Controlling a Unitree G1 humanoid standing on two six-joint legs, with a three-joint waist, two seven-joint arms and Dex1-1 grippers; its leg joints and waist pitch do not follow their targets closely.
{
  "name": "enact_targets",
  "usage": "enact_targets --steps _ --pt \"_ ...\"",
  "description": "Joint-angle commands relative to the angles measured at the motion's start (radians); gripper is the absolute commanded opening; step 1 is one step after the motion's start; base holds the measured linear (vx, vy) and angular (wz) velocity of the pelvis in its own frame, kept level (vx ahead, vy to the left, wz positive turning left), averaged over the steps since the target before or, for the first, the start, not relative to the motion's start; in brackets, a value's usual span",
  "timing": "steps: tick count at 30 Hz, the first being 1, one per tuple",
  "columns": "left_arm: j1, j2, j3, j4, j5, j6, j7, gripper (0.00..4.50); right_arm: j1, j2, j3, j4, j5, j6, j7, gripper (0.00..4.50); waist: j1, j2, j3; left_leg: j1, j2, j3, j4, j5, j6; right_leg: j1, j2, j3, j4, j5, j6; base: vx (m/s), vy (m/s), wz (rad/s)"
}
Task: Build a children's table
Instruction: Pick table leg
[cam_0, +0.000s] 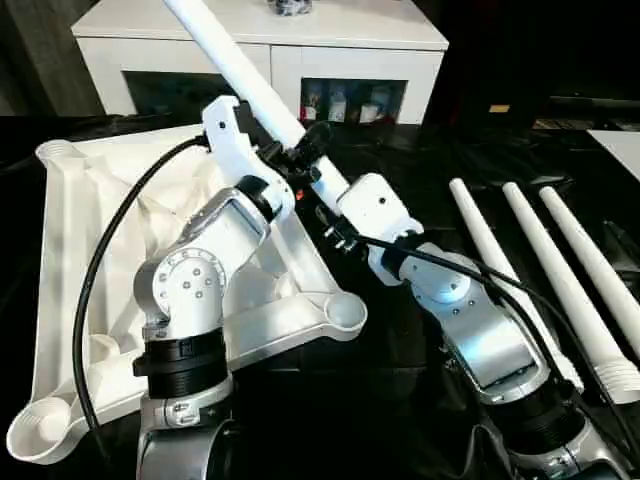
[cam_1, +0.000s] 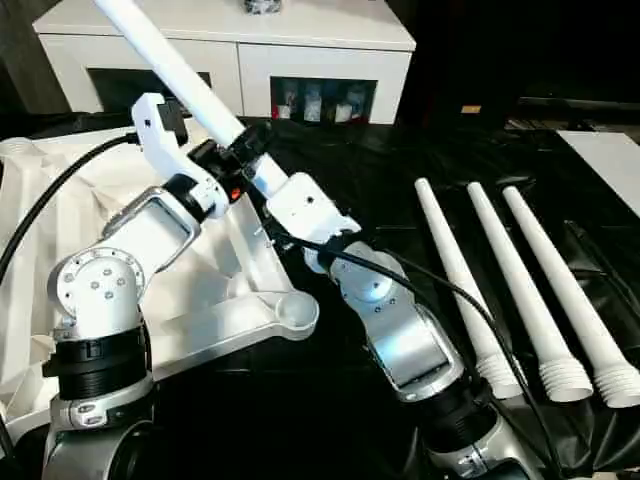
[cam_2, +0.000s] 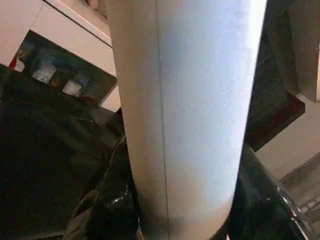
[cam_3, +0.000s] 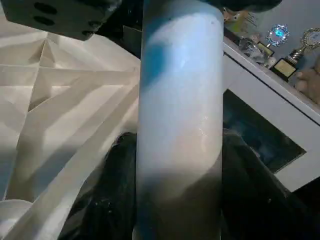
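The white square tabletop (cam_0: 80, 250) lies ribbed side up on the left, with its near-right corner socket (cam_0: 345, 312) open. One white leg (cam_0: 240, 65) slants from the upper left down toward the middle, above the tabletop's right edge. My left gripper (cam_0: 300, 152) is shut on the leg partway along it. My right gripper (cam_0: 335, 212) is shut on the leg lower down. The leg (cam_2: 185, 115) fills the left wrist view between black fingers (cam_2: 107, 210). It also shows in the right wrist view, where the leg (cam_3: 180, 115) hides only the middle of the scene. The leg's lower end is hidden behind the grippers.
Three more white legs (cam_0: 545, 265) lie side by side on the black cover (cam_0: 400, 340) to the right, threaded ends toward me. A white cabinet (cam_0: 330, 45) with glass-fronted compartments stands behind. A black cable (cam_0: 95, 290) loops over the tabletop beside my left arm.
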Motion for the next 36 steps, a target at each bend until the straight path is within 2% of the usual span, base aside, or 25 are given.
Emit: enact_targets --steps 1,3,4,5,6,9,13,14,16,18,19,20,22,24,25,27,30,31,32,36 --pt "-0.007 0.010 -0.004 0.009 0.010 -0.006 0.009 1.82 -0.023 0.003 -0.017 -0.004 0.000 -0.023 0.016 2.47 -0.002 -0.003 -0.072 0.015 0.078 -0.029 -0.071 -0.044 0.030 0.053 -0.060 0.037 -0.049 0.009 -0.251 0.000 0.000 0.00" --pt "-0.007 0.014 -0.007 0.010 0.011 -0.009 0.006 1.81 -0.020 0.011 -0.028 -0.008 0.020 -0.023 0.027 2.54 -0.002 -0.002 -0.072 0.016 0.078 -0.029 -0.071 -0.052 0.031 0.052 -0.060 0.037 -0.050 0.000 -0.249 0.000 0.000 0.00" --pt "-0.007 0.018 -0.009 0.010 0.012 -0.011 0.002 1.80 -0.017 0.018 -0.039 -0.014 0.040 -0.023 0.039 2.80 -0.002 -0.002 -0.072 0.016 0.078 -0.029 -0.071 -0.056 0.032 0.052 -0.060 0.038 -0.050 -0.005 -0.247 0.000 0.000 0.00" --pt "-0.008 0.024 -0.010 0.011 0.012 -0.013 -0.001 1.79 -0.013 0.027 -0.057 -0.022 0.073 -0.015 0.057 2.88 -0.002 -0.001 -0.072 0.017 0.079 -0.030 -0.072 -0.054 0.031 0.051 -0.061 0.037 -0.050 -0.004 -0.247 0.000 0.000 0.00" --pt "-0.008 0.024 -0.010 0.011 0.012 -0.013 -0.001 1.78 -0.013 0.027 -0.057 -0.022 0.073 -0.015 0.057 2.88 -0.003 -0.001 -0.072 0.016 0.079 -0.030 -0.072 -0.058 0.033 0.052 -0.061 0.038 -0.049 0.000 -0.248 0.000 0.000 0.00" --pt "-0.011 0.051 -0.015 0.015 0.011 -0.013 -0.025 1.77 0.006 0.015 -0.110 -0.076 0.201 0.054 0.162 3.10 0.000 0.000 -0.072 0.017 0.080 -0.031 -0.073 -0.052 0.044 0.054 -0.059 0.037 -0.047 0.015 -0.248 0.000 0.000 0.00" --pt "-0.013 0.100 -0.021 0.014 0.001 0.000 -0.082 1.77 0.036 -0.077 -0.216 -0.140 0.339 0.143 0.293 3.43 0.006 0.001 -0.073 0.019 0.081 -0.031 -0.072 -0.042 0.047 0.055 -0.061 0.036 -0.046 0.027 -0.255 0.000 0.000 0.00" --pt "-0.013 0.110 -0.024 0.014 -0.004 0.005 -0.096 1.77 0.039 -0.092 -0.234 -0.145 0.356 0.154 0.313 3.66 0.009 0.001 -0.073 0.020 0.081 -0.030 -0.071 -0.045 0.047 0.055 -0.061 0.036 -0.046 0.022 -0.256 0.000 0.000 0.00" --pt "-0.006 0.149 -0.047 0.007 -0.006 0.016 -0.151 1.77 0.045 -0.142 -0.277 -0.152 0.402 0.171 0.376 3.75 0.010 0.000 -0.072 0.019 0.080 -0.030 -0.072 -0.057 0.043 0.056 -0.062 0.036 -0.048 -0.005 -0.257 0.000 0.000 0.00" --pt "-0.004 0.163 -0.055 0.006 -0.009 0.023 -0.168 1.77 0.046 -0.156 -0.290 -0.151 0.418 0.182 0.394 3.94 0.007 -0.001 -0.071 0.018 0.079 -0.029 -0.071 -0.063 0.038 0.052 -0.064 0.036 -0.052 -0.036 -0.263 0.000 0.000 0.00" --pt "-0.004 0.201 -0.077 -0.002 -0.021 0.039 -0.227 1.77 0.046 -0.193 -0.322 -0.142 0.459 0.214 0.441 3.94 0.007 -0.003 -0.071 0.019 0.077 -0.029 -0.072 -0.071 0.042 0.055 -0.064 0.036 -0.054 -0.050 -0.264 0.000 0.000 0.00" --pt "-0.004 0.201 -0.077 -0.002 -0.021 0.039 -0.227 1.77 0.046 -0.193 -0.322 -0.142 0.459 0.214 0.441 4.16 0.010 0.000 -0.071 0.021 0.080 -0.030 -0.071 -0.068 0.042 0.052 -0.065 0.036 -0.052 -0.058 -0.264 0.000 0.000 0.00" --pt "-0.015 0.262 -0.105 -0.026 -0.068 0.078 -0.333 1.77 0.046 -0.248 -0.381 -0.122 0.541 0.277 0.521 4.24 0.010 -0.005 -0.072 0.020 0.079 -0.030 -0.071 -0.065 0.042 0.054 -0.065 0.035 -0.051 -0.064 -0.267 0.000 0.000 0.00" --pt "-0.034 0.301 -0.120 -0.055 -0.121 0.114 -0.413 1.77 0.042 -0.274 -0.443 -0.101 0.644 0.339 0.586 4.32 0.011 -0.003 -0.072 0.021 0.076 -0.029 -0.069 -0.059 0.049 0.054 -0.064 0.035 -0.049 -0.061 -0.277 0.000 0.000 0.00" --pt "-0.034 0.301 -0.120 -0.055 -0.121 0.114 -0.413 1.77 0.042 -0.274 -0.443 -0.101 0.644 0.339 0.586 4.48 0.013 -0.002 -0.071 0.021 0.078 -0.029 -0.069 -0.058 0.050 0.051 -0.064 0.034 -0.049 -0.059 -0.285 0.000 0.000 0.00" --pt "-0.039 0.307 -0.122 -0.062 -0.132 0.121 -0.428 1.77 0.040 -0.278 -0.456 -0.097 0.667 0.352 0.599 4.50 0.012 -0.003 -0.071 0.020 0.079 -0.028 -0.068 -0.059 0.049 0.051 -0.066 0.032 -0.050 -0.064 -0.296 0.000 0.000 0.00" --pt "-0.064 0.322 -0.128 -0.076 -0.174 0.133 -0.490 1.77 0.049 -0.324 -0.475 -0.081 0.740 0.404 0.683 4.50 0.014 -0.007 -0.071 0.020 0.079 -0.028 -0.068 -0.067 0.050 0.053 -0.067 0.033 -0.052 -0.092 -0.295 0.000 0.000 0.00" --pt "-0.072 0.322 -0.127 -0.075 -0.179 0.135 -0.499 1.77 0.058 -0.342 -0.466 -0.077 0.740 0.408 0.709 4.50 0.015 -0.007 -0.070 0.020 0.080 -0.028 -0.068 -0.071 0.046 0.052 -0.067 0.033 -0.052 -0.103 -0.292 0.000 0.000 0.00" --pt "-0.078 0.323 -0.128 -0.072 -0.183 0.130 -0.510 1.77 0.069 -0.360 -0.450 -0.074 0.735 0.410 0.730 4.50 0.015 -0.012 -0.068 0.019 0.080 -0.027 -0.068 -0.080 0.043 0.051 -0.066 0.033 -0.055 -0.122 -0.286 0.000 0.000 0.00" --pt "-0.085 0.332 -0.133 -0.067 -0.204 0.128 -0.535 1.77 0.090 -0.389 -0.417 -0.079 0.750 0.428 0.763 4.50 0.017 -0.010 -0.066 0.019 0.080 -0.029 -0.068 -0.099 0.027 0.049 -0.068 0.034 -0.059 -0.182 -0.266 0.000 0.000 0.00"
